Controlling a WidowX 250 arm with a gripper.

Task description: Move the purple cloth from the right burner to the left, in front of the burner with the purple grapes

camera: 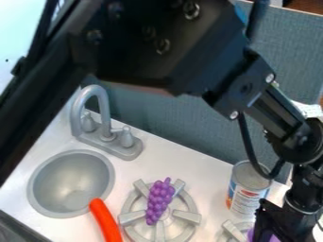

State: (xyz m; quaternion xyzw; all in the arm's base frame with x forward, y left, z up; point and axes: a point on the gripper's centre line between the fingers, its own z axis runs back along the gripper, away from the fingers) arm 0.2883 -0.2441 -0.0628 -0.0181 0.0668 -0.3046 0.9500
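By the claw point(267, 228) (whether open or closed cannot be told), a purple object point(274, 238) is being partly hidden at the lower right. Handling is seemingly being caught midway, its finish being left. Only smooth violet patches are being exposed; beyond, purple grapes point(159, 201) are being borne by a grey burner point(187, 216).

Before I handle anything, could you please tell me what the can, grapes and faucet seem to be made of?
The can looks like metal with a printed label: its gray top has a raised rim. The toy grapes seem to be smooth plastic or rubber, going by their uniform purple. The faucet is probably satin gray plastic, judging by its thick, rounded, one-color parts.
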